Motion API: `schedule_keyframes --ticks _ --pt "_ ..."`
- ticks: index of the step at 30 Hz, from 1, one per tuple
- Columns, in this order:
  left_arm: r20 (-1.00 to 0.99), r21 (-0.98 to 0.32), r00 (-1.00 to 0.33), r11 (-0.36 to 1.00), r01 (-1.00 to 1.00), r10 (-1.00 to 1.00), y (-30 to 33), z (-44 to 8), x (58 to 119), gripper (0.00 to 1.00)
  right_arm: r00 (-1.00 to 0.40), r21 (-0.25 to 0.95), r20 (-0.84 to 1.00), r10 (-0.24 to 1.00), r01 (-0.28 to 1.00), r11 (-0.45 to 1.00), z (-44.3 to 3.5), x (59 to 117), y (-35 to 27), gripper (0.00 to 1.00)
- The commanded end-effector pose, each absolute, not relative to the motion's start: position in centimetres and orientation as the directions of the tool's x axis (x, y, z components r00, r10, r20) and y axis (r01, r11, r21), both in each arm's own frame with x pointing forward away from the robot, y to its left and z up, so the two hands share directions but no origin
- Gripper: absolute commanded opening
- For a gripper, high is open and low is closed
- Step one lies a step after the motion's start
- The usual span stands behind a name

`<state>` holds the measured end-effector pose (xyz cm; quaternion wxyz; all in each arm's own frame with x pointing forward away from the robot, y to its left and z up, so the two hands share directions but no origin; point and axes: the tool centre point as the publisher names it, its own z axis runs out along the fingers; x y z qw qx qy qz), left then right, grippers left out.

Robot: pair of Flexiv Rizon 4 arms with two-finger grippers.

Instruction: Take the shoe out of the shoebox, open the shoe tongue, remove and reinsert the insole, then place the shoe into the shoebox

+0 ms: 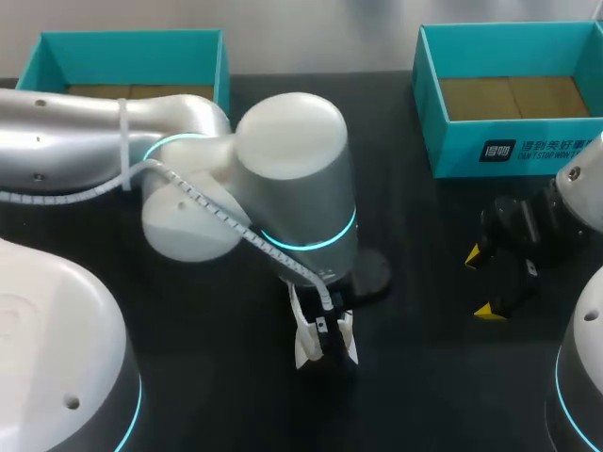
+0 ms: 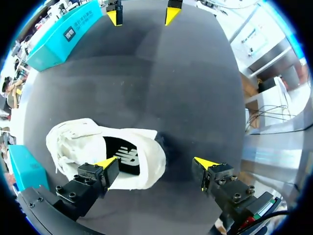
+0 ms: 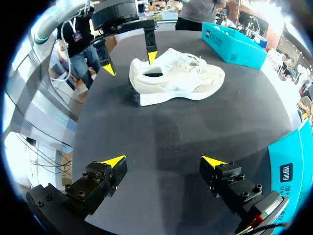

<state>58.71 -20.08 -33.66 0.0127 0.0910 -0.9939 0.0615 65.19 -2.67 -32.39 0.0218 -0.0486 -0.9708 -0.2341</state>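
Left claw point(image 2: 155, 165) spread wide over white sneaker point(image 2: 88, 144); one yellow tip at heel opening above black insole point(image 2: 124, 155), other tip over bare table point(image 2: 195, 98). Right claw point(image 3: 164, 164) spread, holding nothing, well apart, near table's right edge. Sneaker upright mid-table, toward near edge.

Step, likely: insole removal; tongue state unclear. Next: tip into collar, pinch insole's heel edge.

Far-left shoebox point(image 1: 57, 56): something white inside; far-right shoebox point(image 1: 513, 151): only brown cardboard floor shows.

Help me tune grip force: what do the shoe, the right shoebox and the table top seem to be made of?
Shoe: soft matte off-white fabric upper, perhaps mesh with suede-like panels; thicker sole looks like foam or rubber. Right shoebox: cardboard, teal smooth outside, raw brown floor. Table top: matte black, probably a mat or cloth.
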Motion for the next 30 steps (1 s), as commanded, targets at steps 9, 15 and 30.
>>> schedule_keyframes --ticks 9,15,30 --pt "0.065 -0.078 -0.984 0.982 -0.17 -0.165 -21.3 -37.5 57.9 1.0 -0.994 0.449 0.064 0.086 0.105 0.887 -32.4 65.1 -2.6 1.0" --pt "0.058 -0.07 -0.983 0.982 -0.177 -0.173 -20.8 -38.4 57.6 1.0 -0.994 0.449 0.064 0.086 0.105 0.887 -32.4 65.1 -2.6 1.0" --pt "0.046 -0.062 -0.978 0.976 -0.208 -0.205 -20.6 -39.3 58.3 0.24 -0.994 0.449 0.064 0.086 0.105 0.887 -32.4 65.1 -2.6 1.0"
